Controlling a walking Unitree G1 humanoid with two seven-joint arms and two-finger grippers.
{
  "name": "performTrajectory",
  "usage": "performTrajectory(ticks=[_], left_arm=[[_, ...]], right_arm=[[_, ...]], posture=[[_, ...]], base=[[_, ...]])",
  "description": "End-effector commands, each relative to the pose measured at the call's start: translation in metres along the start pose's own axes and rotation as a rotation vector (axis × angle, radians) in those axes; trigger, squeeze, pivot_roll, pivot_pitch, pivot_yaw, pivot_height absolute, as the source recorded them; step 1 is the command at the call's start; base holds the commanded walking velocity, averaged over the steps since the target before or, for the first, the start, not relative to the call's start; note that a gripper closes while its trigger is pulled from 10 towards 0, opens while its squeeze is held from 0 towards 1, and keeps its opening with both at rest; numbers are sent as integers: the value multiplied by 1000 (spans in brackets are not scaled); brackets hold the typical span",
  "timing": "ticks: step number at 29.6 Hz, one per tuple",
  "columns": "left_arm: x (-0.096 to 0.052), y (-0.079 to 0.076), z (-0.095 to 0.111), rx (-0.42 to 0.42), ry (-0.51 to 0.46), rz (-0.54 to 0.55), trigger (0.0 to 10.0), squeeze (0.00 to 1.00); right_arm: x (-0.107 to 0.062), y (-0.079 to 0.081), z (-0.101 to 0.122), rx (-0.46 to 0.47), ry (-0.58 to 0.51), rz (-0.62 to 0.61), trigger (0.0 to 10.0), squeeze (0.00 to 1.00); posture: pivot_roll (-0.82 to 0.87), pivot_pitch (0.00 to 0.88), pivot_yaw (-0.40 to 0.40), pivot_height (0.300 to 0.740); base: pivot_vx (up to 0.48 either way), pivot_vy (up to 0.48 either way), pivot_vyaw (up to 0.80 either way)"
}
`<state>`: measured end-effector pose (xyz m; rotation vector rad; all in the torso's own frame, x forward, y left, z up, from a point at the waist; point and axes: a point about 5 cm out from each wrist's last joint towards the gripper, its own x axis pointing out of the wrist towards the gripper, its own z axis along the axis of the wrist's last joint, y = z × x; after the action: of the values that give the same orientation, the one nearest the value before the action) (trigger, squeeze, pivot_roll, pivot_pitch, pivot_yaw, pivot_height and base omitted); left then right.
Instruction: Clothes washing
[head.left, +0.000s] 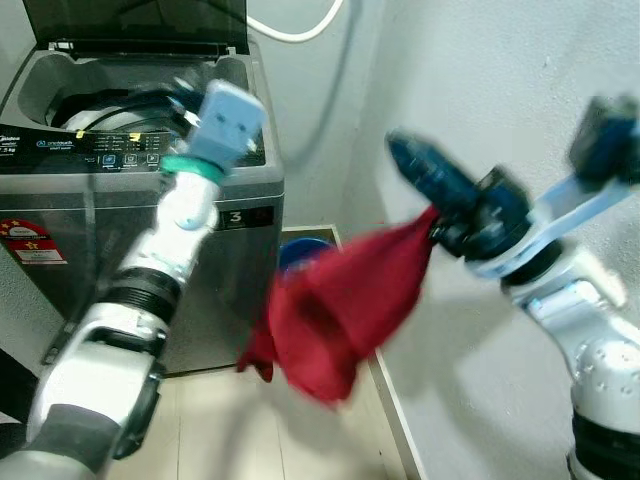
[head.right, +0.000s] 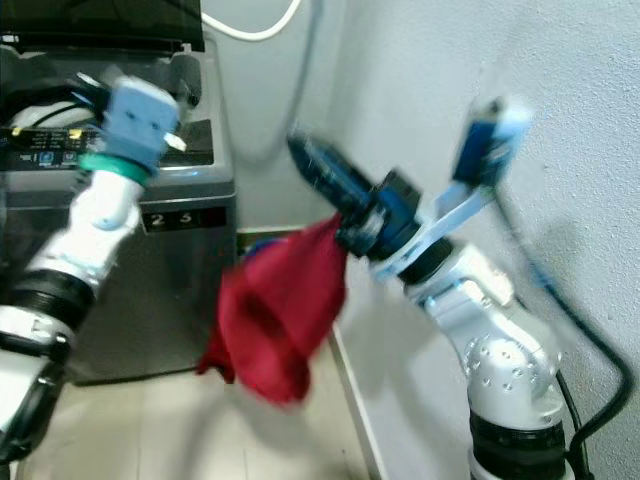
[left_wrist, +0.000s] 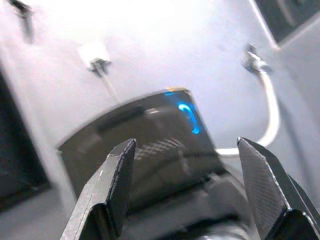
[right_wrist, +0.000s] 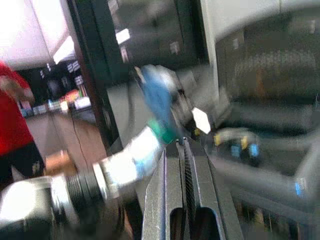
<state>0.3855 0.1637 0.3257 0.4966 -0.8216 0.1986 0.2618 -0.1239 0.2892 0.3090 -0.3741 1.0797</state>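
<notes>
While my left gripper (left_wrist: 182, 187) gapes empty over the washing machine (head.left: 140, 160), right gripper (head.left: 415, 170) pinches red cloth (head.left: 340, 305)

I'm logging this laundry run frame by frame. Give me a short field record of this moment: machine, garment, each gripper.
washing machine: grey top-loader against the wall, lid raised, drum open
red cloth: hanging in the air to the right of the machine, not in the drum
right gripper: fingers shut, cloth hanging from it
left gripper: fingers open, holding nothing, raised at the machine's top
hose: white, looping on the wall behind the machine
image quality: motion-blurred
</notes>
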Motion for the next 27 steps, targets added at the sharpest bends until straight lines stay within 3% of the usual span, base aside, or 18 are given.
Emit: performTrajectory(ticks=[1, 4, 6, 8, 9, 10, 12, 13, 14, 15, 16, 17, 18, 19, 20, 22, 24, 27], left_arm=[[3, 0, 8, -5, -38, 6, 10000, 0], [2, 2, 14, -55, -61, -35, 10000, 0], [-5, -6, 15, -114, -52, -94, 10000, 0], [-26, -26, 11, -259, 21, -217, 10000, 0], [-26, -26, 11, -259, 21, -217, 10000, 0], [-46, -41, 6, -355, 92, -333, 10000, 0], [-65, -52, 4, -429, 142, -433, 10000, 0], [-65, -52, 4, -429, 142, -433, 10000, 0], [-94, -58, 2, -500, 202, -563, 10000, 0], [-94, -58, 2, -500, 202, -563, 10000, 0], [-124, -58, 1, -570, 272, -675, 10000, 0], [-124, -58, 1, -570, 272, -675, 10000, 0], [-143, -58, 3, -616, 319, -742, 10000, 0], [-143, -58, 3, -616, 319, -742, 10000, 0], [-159, -56, 3, -646, 363, -791, 10000, 0], [-170, -53, 4, -671, 395, -822, 10000, 0], [-195, -50, 5, -716, 463, -894, 10000, 0], [-211, -48, 5, -736, 516, -934, 10000, 0]], right_arm=[[-1, 0, -7, -37, 40, 0, 10000, 0], [0, -4, -26, -60, 111, -34, 10000, 0], [4, -6, -31, -82, 121, -46, 10000, 0], [14, -13, -32, -130, 106, -104, 10000, 0], [14, -13, -32, -130, 106, -104, 10000, 0], [19, -20, -33, -173, 101, -169, 10000, 0], [22, -25, -34, -208, 97, -225, 10000, 0], [22, -25, -34, -208, 97, -225, 10000, 0], [24, -32, -35, -274, 92, -315, 10000, 0], [24, -32, -35, -274, 92, -315, 10000, 0], [26, -36, -34, -339, 76, -408, 10000, 0], [26, -36, -34, -339, 76, -408, 10000, 0], [26, -38, -33, -383, 62, -463, 10000, 0], [26, -38, -33, -383, 62, -463, 10000, 0], [28, -38, -32, -419, 44, -519, 10000, 0], [30, -37, -31, -449, 25, -553, 10000, 0], [39, -26, -28, -511, -23, -571, 10000, 0], [47, -18, -26, -538, -67, -557, 10000, 0]], posture=[[66, 28, -24, 740], [66, 28, -24, 740], [71, 31, -25, 740], [73, 34, -25, 740], [73, 34, -25, 740], [74, 37, -26, 740], [77, 38, -27, 740], [77, 38, -27, 740], [83, 44, -31, 740], [83, 44, -31, 740], [90, 48, -36, 740], [90, 48, -36, 740], [91, 49, -37, 740], [91, 49, -37, 740], [98, 52, -43, 740], [102, 52, -45, 740], [111, 56, -50, 740], [112, 56, -52, 740]], base=[[0, 0, 0], [0, 0, 0], [0, 0, 0], [0, 0, 0], [0, 0, 0], [0, 0, 0], [0, 0, 0], [0, 0, 0], [0, 0, 0], [0, 0, 0], [0, 0, 0], [0, 0, 0], [0, 0, 0], [0, 0, 0], [0, 0, 0], [0, 0, 0], [0, 0, 0], [0, 0, 0]])
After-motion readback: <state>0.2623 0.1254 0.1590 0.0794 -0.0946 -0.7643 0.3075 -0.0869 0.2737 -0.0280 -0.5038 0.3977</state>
